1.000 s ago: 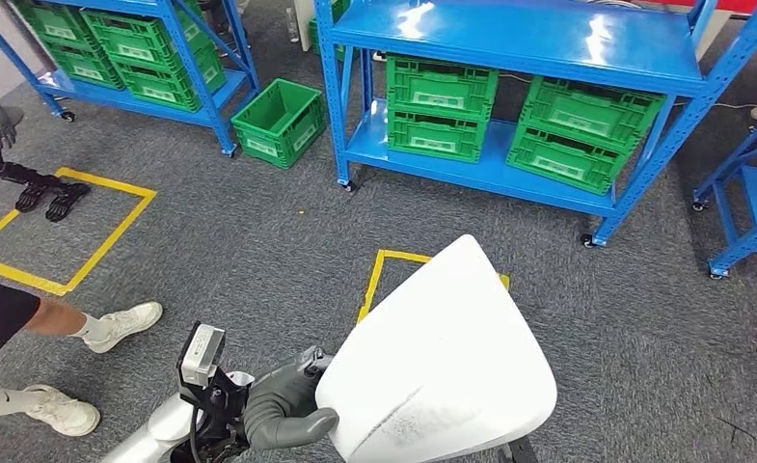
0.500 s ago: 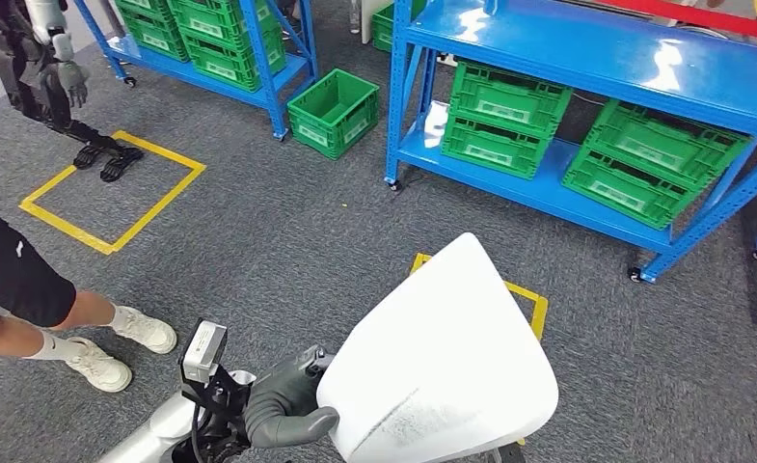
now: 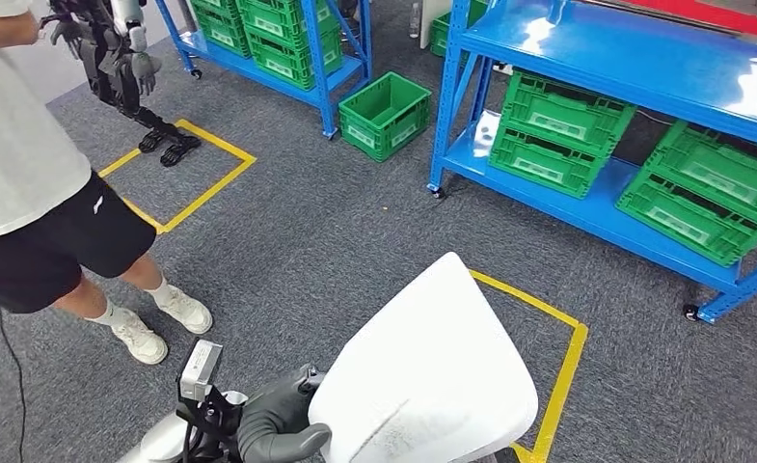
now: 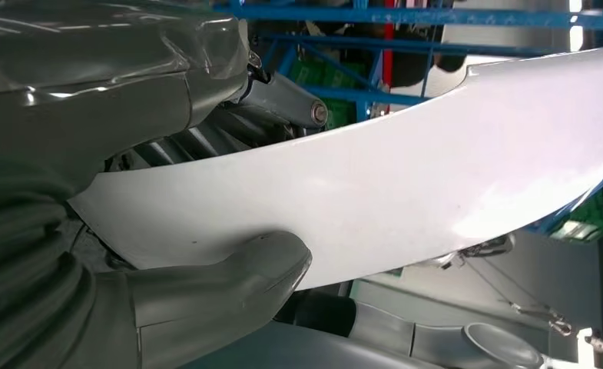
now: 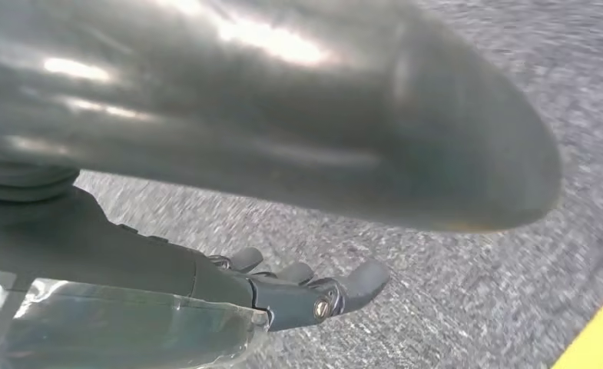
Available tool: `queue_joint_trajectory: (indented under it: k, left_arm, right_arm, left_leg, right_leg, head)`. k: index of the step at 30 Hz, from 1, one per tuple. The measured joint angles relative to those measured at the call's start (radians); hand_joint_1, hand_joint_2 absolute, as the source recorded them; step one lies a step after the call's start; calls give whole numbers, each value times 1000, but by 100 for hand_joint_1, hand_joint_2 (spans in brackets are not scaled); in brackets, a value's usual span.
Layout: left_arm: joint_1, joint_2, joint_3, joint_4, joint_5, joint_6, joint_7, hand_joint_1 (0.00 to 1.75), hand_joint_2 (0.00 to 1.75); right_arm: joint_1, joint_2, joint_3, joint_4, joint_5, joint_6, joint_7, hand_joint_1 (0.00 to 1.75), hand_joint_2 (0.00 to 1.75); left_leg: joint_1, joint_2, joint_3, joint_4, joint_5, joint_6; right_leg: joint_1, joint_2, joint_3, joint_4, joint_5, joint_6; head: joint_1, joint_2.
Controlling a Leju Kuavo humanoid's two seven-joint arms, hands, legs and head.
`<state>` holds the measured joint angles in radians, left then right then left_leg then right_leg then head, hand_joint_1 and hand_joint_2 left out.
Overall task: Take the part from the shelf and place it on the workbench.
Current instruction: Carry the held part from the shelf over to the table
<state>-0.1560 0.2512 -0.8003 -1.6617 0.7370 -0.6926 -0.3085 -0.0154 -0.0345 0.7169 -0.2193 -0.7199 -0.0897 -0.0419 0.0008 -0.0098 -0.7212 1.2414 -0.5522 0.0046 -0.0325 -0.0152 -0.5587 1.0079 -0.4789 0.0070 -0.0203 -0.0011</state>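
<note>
I carry the part [image 3: 422,376], a large white curved shell, low in the head view above the grey carpet. My left hand [image 3: 273,434] grips its left edge. In the left wrist view the thumb [image 4: 229,277] presses one face of the part [image 4: 405,184] and the darker fingers lie behind it. In the right wrist view my right hand [image 5: 298,292] stretches its fingers out under a dark glossy blurred shape, its own thumb. Whether this hand touches the part I cannot tell.
A person [image 3: 37,174] in a white shirt and black shorts stands close on the left. Another robot [image 3: 114,48] stands in a yellow floor square behind. Blue shelves [image 3: 625,58] with green crates stand ahead on the right, a loose green crate [image 3: 384,114] on the floor. Yellow tape [image 3: 562,376] marks the carpet.
The camera has turned left: the shelves slid to the right of the picture and the person came much closer on the left. My left hand's hold on the part is unchanged.
</note>
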Motion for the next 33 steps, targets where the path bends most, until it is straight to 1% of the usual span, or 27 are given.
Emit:
queue_joint_trajectory:
  k: [1,2,3,4,6,7,8,10,11,12,14,16,17,18,20,21,22,23,25,26,27,28,29,30,31,32,33]
  left_arm:
    - [7,-1,2,0,-3,-5,0,175,175]
    - [14,-2,5,0,-6,-10,-1,175,175]
    - [20,-3,7,0,-11,-15,-3,175,175]
    - [23,-4,10,0,-16,-19,-6,175,175]
    - [26,-9,19,-4,-23,-25,-14,175,175]
    - [28,-12,23,-5,-25,-27,-18,175,175]
    - [31,-15,28,-6,-25,-28,-23,175,175]
    - [42,-21,40,-7,-29,-31,-36,175,175]
    - [48,-25,47,-8,-33,-33,-44,175,175]
    - [53,-31,54,-8,-37,-35,-52,175,175]
    - [56,-44,65,-8,-44,-38,-61,175,175]
    - [60,-54,69,-6,-47,-38,-63,175,175]
    - [63,-57,71,-5,-49,-38,-64,175,175]
    - [66,-60,73,-4,-51,-38,-64,175,175]
    - [67,-67,78,-3,-56,-33,-64,175,175]
    - [68,-70,80,-3,-57,-28,-63,175,175]
    - [68,-73,83,-3,-58,-24,-62,175,175]
    - [69,-74,87,-3,-60,-20,-60,175,175]
    - [72,-75,91,-4,-65,-15,-55,175,175]
    - [73,-74,92,-4,-66,-13,-53,175,175]
    - [73,-74,92,-4,-67,-11,-50,175,175]
    - [72,-74,93,-4,-68,-9,-48,175,175]
    - [71,-74,93,-4,-68,-7,-46,175,175]
    - [70,-74,93,-4,-69,-6,-45,175,175]
    - [70,-74,93,-3,-69,-4,-43,175,175]
    - [68,-74,93,-2,-66,-1,-42,175,175]
    - [65,-74,92,1,-58,4,-37,175,175]
  right_arm:
    - [5,-3,2,2,3,6,-1,0,0]
    - [9,-7,4,5,6,10,-1,0,0]
    - [11,-11,6,7,11,13,-1,0,0]
    - [12,-15,9,9,15,15,-1,0,0]
    - [14,-22,15,11,23,15,-1,0,0]
    - [15,-27,18,12,28,15,-2,0,0]
    - [17,-32,22,13,34,13,-3,0,0]
    - [21,-44,31,12,47,6,-7,0,0]
    - [21,-51,36,11,54,0,-9,0,0]
    - [21,-59,40,10,59,-6,-10,0,0]
    - [22,-75,47,9,66,-15,-11,0,0]
    - [25,-86,53,9,67,-20,-10,0,0]
    - [28,-91,55,9,68,-22,-8,0,0]
    - [30,-95,57,9,68,-24,-6,0,0]
    - [30,-100,60,7,69,-26,2,0,0]
    - [30,-102,63,5,69,-27,8,0,0]
    - [29,-104,65,3,70,-27,13,0,0]
    - [28,-105,67,0,71,-26,18,0,0]
    - [24,-105,69,-8,71,-23,24,0,0]
    - [20,-104,70,-13,71,-21,27,0,0]
    - [17,-105,70,-18,71,-20,29,0,0]
    - [15,-105,70,-22,71,-19,30,0,0]
    - [13,-106,70,-23,71,-19,32,0,0]
    - [13,-106,70,-25,71,-18,34,0,0]
    - [12,-106,70,-27,71,-18,36,0,0]
    - [9,-106,70,-29,70,-18,38,0,0]
    - [4,-105,70,-33,68,-18,39,0,0]
  left_leg:
    - [4,6,-26,47,-12,-3]
    - [7,9,-34,59,-7,-4]
    - [9,13,-19,27,16,-4]
    - [10,22,16,-41,50,0]
    - [4,61,91,-180,96,10]
    - [0,77,112,-219,103,16]
    - [-5,83,118,-232,101,21]
    - [-7,63,124,-240,105,32]
    - [-6,50,133,-251,110,37]
    - [-5,38,142,-263,117,43]
    - [-4,14,152,-278,127,51]
    - [-6,-15,152,-278,129,54]
    - [-8,-31,153,-277,128,54]
    - [-8,-47,153,-276,128,54]
    - [-8,-77,153,-269,125,50]
    - [-9,-90,151,-263,121,46]
    - [-11,-100,148,-257,117,41]
    - [-12,-109,145,-254,114,36]
    - [-11,-119,140,-251,112,29]
    - [-10,-109,136,-245,109,25]
    - [-9,-87,128,-225,97,20]
    - [-8,-59,110,-186,74,15]
    - [-6,-28,82,-126,42,8]
    - [-2,-8,45,-53,9,3]
    - [2,1,10,12,-15,-2]
    - [6,5,-12,50,-23,-4]
    - [8,9,-13,46,-10,-4]
  right_leg:
    - [1,-12,0,0,-1,-1]
    - [2,-25,1,0,-3,-2]
    - [2,-36,2,0,-5,-2]
    - [3,-45,5,0,-7,-1]
    - [7,-63,11,-2,-10,4]
    - [9,-70,15,-4,-12,9]
    - [9,-79,18,-6,-14,14]
    - [9,-96,25,-12,-17,26]
    - [8,-91,27,-9,-22,31]
    - [7,-74,20,10,-35,31]
    - [6,-20,-27,114,-83,23]
    - [7,8,-96,243,-125,19]
    - [7,11,-115,270,-125,23]
    - [7,13,-116,255,-108,31]
    - [3,29,-67,123,-42,49]
    - [3,43,-40,57,-14,50]
    - [3,53,-20,13,4,45]
    - [5,58,-11,-7,12,36]
    - [7,45,-7,-8,16,18]
    - [5,39,-5,-9,18,12]
    - [3,31,-4,-10,19,6]
    - [2,22,-2,-11,18,1]
    - [4,13,0,-11,17,-3]
    - [6,2,1,-11,15,-7]
    - [8,-9,1,-11,14,-8]
    - [10,-20,1,-11,13,-9]
    - [11,-31,2,-11,12,-10]
  head:
    - [0,0]
    - [0,0]
    - [0,0]
    - [0,0]
    - [1,0]
    - [1,0]
    - [2,0]
    - [1,0]
    - [3,0]
    - [4,0]
    - [10,0]
    - [13,0]
    - [14,0]
    - [14,0]
    - [14,0]
    - [14,0]
    - [14,0]
    - [14,0]
    - [13,0]
    - [13,0]
    - [11,0]
    - [8,0]
    - [5,0]
    - [2,0]
    - [3,0]
    - [2,0]
    - [2,0]
